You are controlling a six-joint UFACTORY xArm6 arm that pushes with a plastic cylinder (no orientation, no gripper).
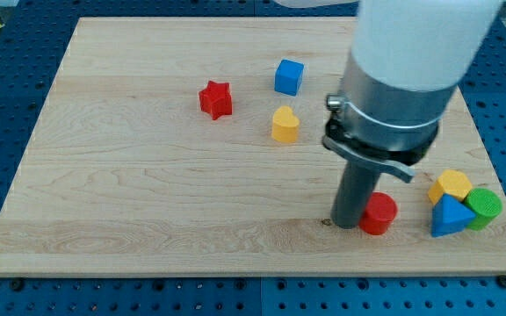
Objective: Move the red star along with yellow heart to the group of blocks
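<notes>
The red star (pixel 216 99) lies on the wooden board (pixel 148 193) above the middle, toward the view's left. The yellow heart (pixel 285 125) lies to its right and slightly lower. A blue cube (pixel 289 76) sits just above the heart. At the lower right, a yellow block (pixel 452 185), a blue triangular block (pixel 449 217) and a green cylinder (pixel 483 207) stand together as a group. A red cylinder (pixel 379 213) stands left of that group. My tip (pixel 346 224) rests on the board right beside the red cylinder's left side, well below and right of the heart.
The arm's large grey and white body (pixel 402 79) hangs over the board's upper right and hides part of it. The board's right edge (pixel 499 175) is close to the group of blocks. A blue perforated table surrounds the board.
</notes>
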